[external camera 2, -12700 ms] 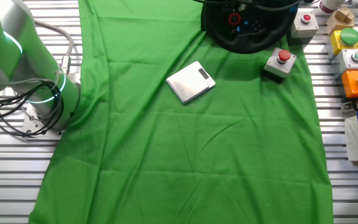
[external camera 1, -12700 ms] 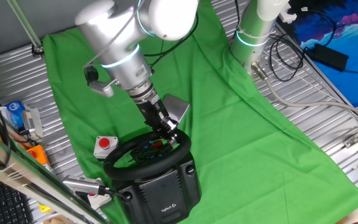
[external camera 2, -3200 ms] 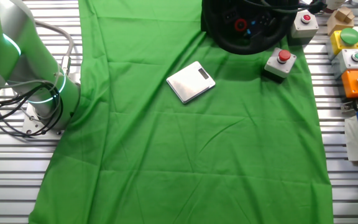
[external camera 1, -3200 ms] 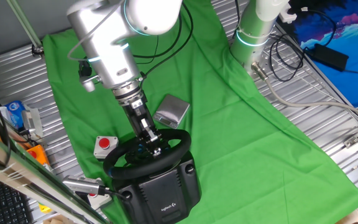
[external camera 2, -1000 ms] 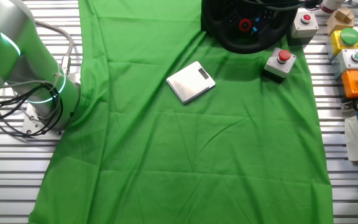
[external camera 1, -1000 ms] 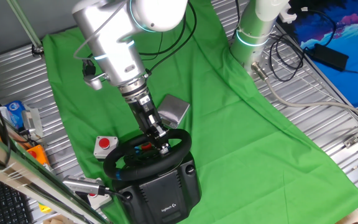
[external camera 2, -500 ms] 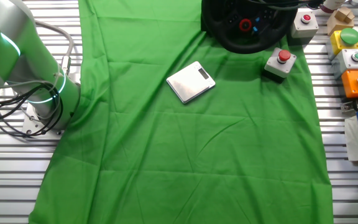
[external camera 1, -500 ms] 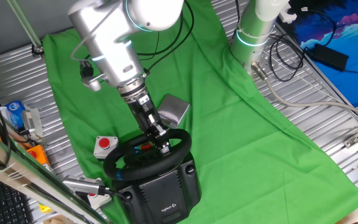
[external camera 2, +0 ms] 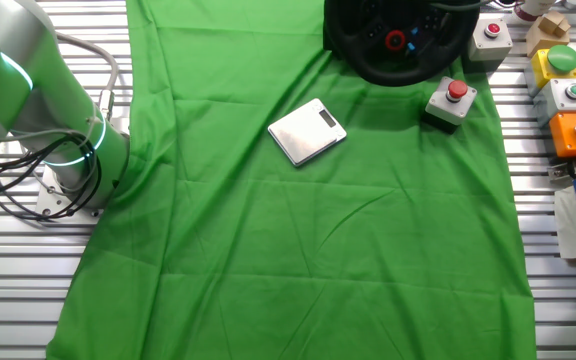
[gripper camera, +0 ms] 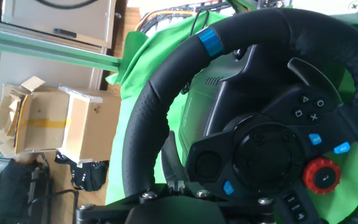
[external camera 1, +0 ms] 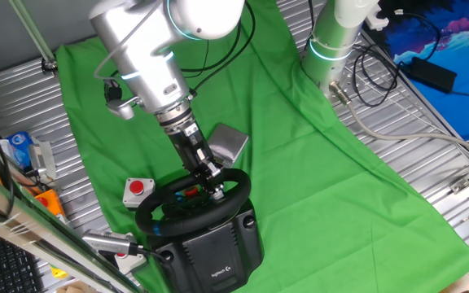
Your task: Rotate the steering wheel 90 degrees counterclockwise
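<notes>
hand [external camera 1: 215, 190] at steering wheel [external camera 1: 187, 204] | base logo [external camera 1: 222, 272] white, unreadable

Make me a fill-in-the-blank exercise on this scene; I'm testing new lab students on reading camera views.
1. The cloth spread over the table is ____.
2. The round button on the small box beside the steering wheel is ____.
3. In the hand view, the marker stripe on the steering wheel's rim is ____.
4. The gripper is at the steering wheel's ____.

Missing words: green; red; blue; rim
</notes>
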### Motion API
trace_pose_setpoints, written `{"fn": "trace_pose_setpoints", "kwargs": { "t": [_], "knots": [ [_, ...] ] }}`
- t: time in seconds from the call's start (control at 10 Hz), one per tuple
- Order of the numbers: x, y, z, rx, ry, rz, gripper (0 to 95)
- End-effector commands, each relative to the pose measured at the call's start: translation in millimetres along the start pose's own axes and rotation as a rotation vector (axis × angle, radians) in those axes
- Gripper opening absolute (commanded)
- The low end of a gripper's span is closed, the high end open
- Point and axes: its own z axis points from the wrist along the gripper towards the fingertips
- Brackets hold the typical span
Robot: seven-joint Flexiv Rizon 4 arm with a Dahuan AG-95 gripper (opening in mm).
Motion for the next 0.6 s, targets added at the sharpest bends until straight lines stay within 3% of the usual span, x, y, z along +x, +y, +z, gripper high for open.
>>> {"fn": "trace_pose_setpoints", "kwargs": {
  "t": [0.1,0.6],
  "knots": [
    [1.0,-0.2,1.7,0.008,0.003,-0.008,0.0],
    [1.8,-8.2,3.7,0.009,0.003,-0.042,0.0]
  ]
}}
